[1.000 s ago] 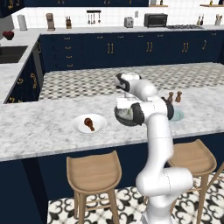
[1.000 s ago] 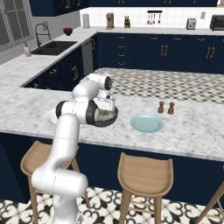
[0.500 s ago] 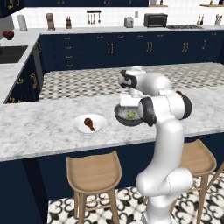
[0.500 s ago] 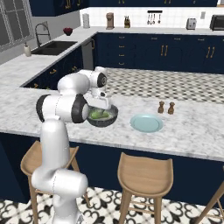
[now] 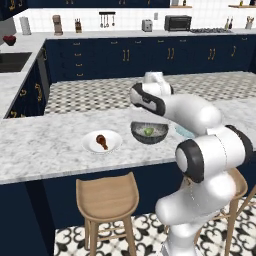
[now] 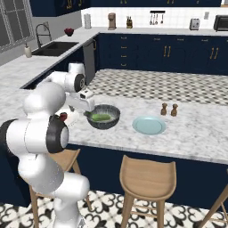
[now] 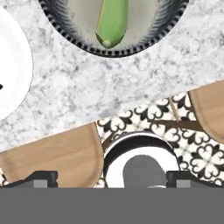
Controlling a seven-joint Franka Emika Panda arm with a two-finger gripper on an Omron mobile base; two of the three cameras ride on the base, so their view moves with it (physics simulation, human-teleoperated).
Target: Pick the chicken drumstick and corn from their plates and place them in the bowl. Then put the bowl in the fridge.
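Centre of the left base view: dark speckled bowl (image 5: 149,133) sat on the marble counter (image 5: 45,145), the corn (image 5: 149,131) lying inside it, green husk showing. Just left of the bowl, the white plate (image 5: 113,143) carried the chicken drumstick (image 5: 102,141). In the right base view the pale blue-green plate (image 6: 149,125) lay bare, right of the bowl (image 6: 103,116), with two small brown shakers (image 6: 169,109) behind it.

Gripper (image 7: 109,178) hung above the counter's near edge, close to the bowl; in the hand view the finger tips (image 7: 40,178) stood far apart at the bottom corners, jaws wide, nothing between them. Same view, top centre: corn (image 7: 112,22) in the bowl (image 7: 144,37); white plate (image 7: 15,72) at the left edge.

Wooden stools (image 5: 106,199) stood below the counter. No readable writing or brand marks on anything; toaster oven (image 5: 177,22) on the far counter too small to tell.
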